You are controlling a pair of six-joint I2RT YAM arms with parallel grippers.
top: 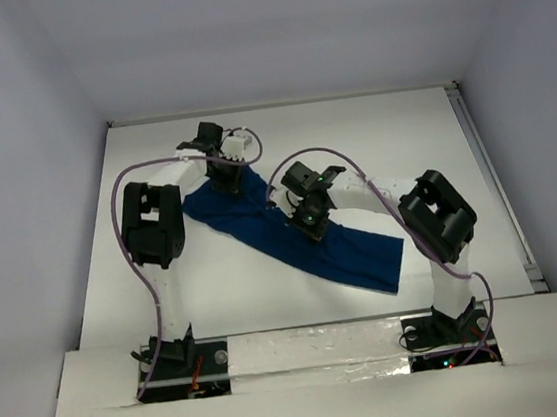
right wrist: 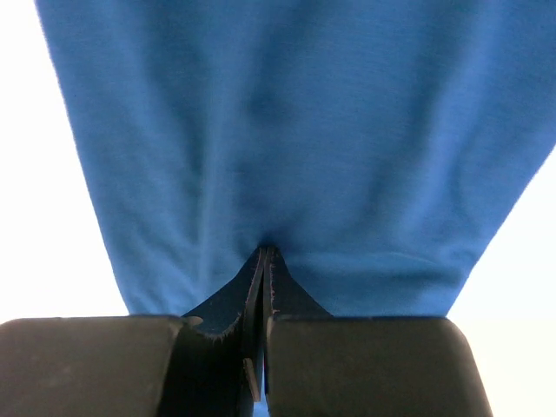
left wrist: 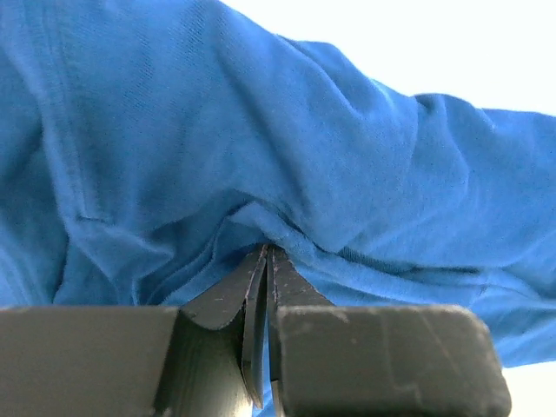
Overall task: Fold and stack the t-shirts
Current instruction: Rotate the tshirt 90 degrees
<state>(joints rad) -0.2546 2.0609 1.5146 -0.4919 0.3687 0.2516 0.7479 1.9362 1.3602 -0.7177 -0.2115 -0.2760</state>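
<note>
One dark navy-blue t-shirt [top: 354, 250] lies as a long diagonal band across the white table [top: 402, 144], from upper left to lower right. My left gripper [top: 225, 181] is at the shirt's upper left end, shut on a pinch of wrinkled cloth [left wrist: 287, 165]. My right gripper [top: 312, 223] sits over the middle of the band, shut on smoother cloth [right wrist: 287, 130] near a hem. In both wrist views the fingertips press together into the fabric. No printed graphic shows.
White walls enclose the table on three sides. A raised white ledge [top: 305, 351] runs along the near edge between the two arm bases. Purple cables [top: 123, 211] loop off both arms above the table.
</note>
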